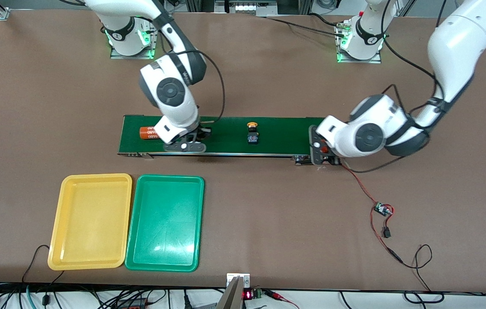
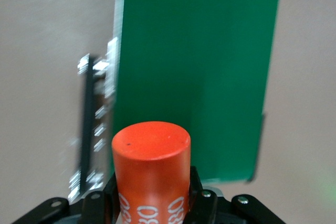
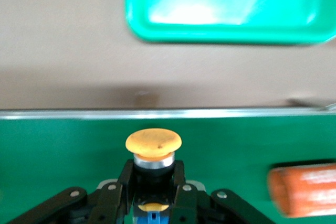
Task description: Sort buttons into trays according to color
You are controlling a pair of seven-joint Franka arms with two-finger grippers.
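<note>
right gripper (image 3: 153,195) clenched on yellow-capped button (image 3: 153,144) over conveyor belt (image 1: 277,128) | lift straight, carry to yellow tray (image 1: 90,221) | left gripper (image 2: 152,203) grasps orange cylinder (image 2: 151,171), moving it

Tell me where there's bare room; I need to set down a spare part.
Both the yellow tray and green tray lie bare. Open tabletop stretches between the green tray and the red wire. The conveyor belt is crowded: a button, an orange cylinder and both grippers.
</note>
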